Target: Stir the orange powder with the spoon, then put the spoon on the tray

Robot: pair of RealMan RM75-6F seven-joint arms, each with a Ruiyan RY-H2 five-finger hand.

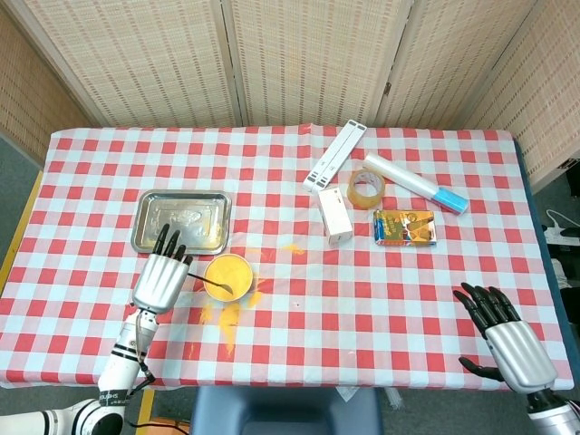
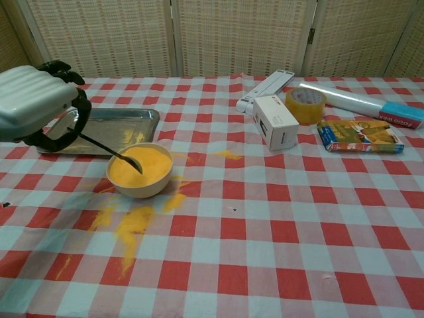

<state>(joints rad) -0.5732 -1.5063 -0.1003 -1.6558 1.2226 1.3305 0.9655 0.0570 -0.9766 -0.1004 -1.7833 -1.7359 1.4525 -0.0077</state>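
Orange powder (image 2: 140,170) fills a small cream bowl (image 1: 227,276) that sits on our worktop (image 1: 299,335), which is covered with a red and white checked cloth. Just behind the bowl, toward the folding screens, lies a shallow metal tray (image 1: 182,221) with a little orange dust on its floor.

Our left robot hand (image 2: 36,103) is raised just left of the bowl, fingers curled, and it holds the thin dark handle of a spoon (image 2: 111,152). From the chest view the spoon slants down to the right, and its bowl end rests in the powder. From the head view the same robot hand lies between the tray and the near edge of the worktop, and the spoon reaches across the bowl's rim.

Spilled powder (image 2: 130,225) streaks the cloth in front of the bowl, and a smaller patch lies to the bowl's right.

Our right robot hand (image 1: 507,337) shows only in the head view, near the front right corner of the worktop. Its fingers are spread apart and it holds nothing.

Well apart from the bowl, on the far right side, we see a white box (image 2: 276,122), a roll of tape (image 2: 305,105), a long white bar (image 2: 266,90), a wrapped roll with a blue end (image 2: 361,105) and a colourful flat packet (image 2: 360,136).
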